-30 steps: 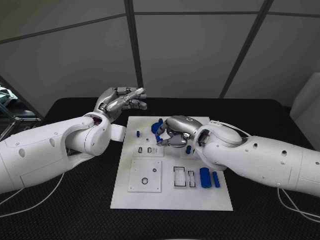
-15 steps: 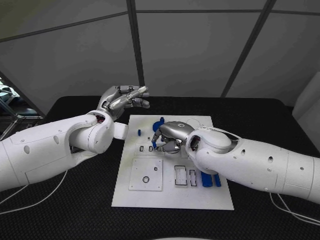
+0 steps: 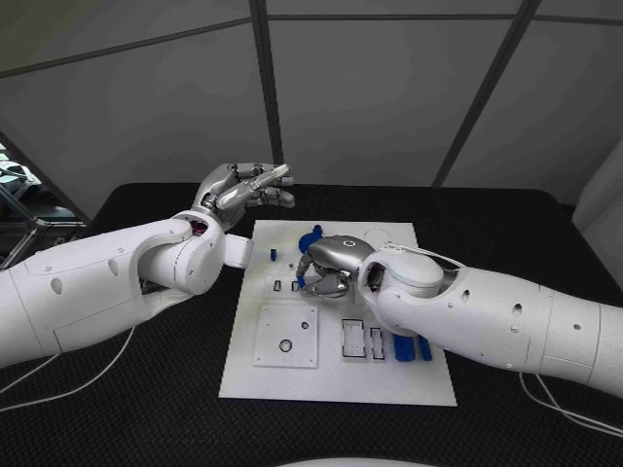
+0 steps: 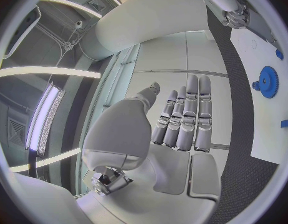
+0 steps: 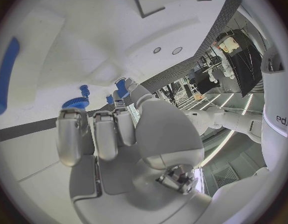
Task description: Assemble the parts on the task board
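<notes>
your right hand (image 3: 333, 265) hung low over the white board (image 3: 337, 381), fingers curled; i couldn't tell if it held a blue piece (image 3: 309, 241). your left hand (image 3: 245, 190) stayed out of it, raised, empty, fingers straight. loose blue bars (image 3: 400, 346) suggested much was left.

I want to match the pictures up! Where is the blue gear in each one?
Head view: the gear sits at the far end of the board, just beyond the right hand.
Left wrist view: the gear is on the board, off to the side of the left hand.
Right wrist view: the gear peeks out just past the right hand's fingertips.
Shared landmark: the white board under it.
</notes>
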